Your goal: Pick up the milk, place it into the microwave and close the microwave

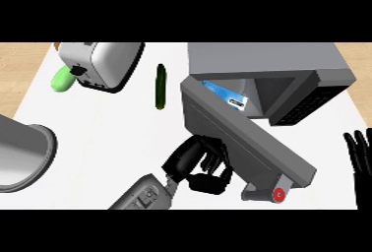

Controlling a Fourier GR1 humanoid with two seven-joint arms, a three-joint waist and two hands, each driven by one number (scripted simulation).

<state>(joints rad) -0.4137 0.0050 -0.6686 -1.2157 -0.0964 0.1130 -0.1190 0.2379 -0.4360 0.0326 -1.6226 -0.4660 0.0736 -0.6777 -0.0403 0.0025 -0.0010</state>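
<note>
The grey microwave (291, 61) stands at the back right with its door (247, 140) swung out toward the front right. Inside the cavity stands the blue and white milk carton (229, 96), with no hand on it. My left hand (195, 160) is at the door's outer face near its middle, fingers relaxed against the panel and thumb below, holding nothing. At the picture's right edge my right hand (359, 155) rests open, fingers up.
A silver toaster (98, 64) sits at the back left with a green rounded item (62, 78) beside it. A dark green cucumber (160, 86) lies between toaster and microwave. A large grey pot (25, 152) fills the left edge on the white counter (109, 142).
</note>
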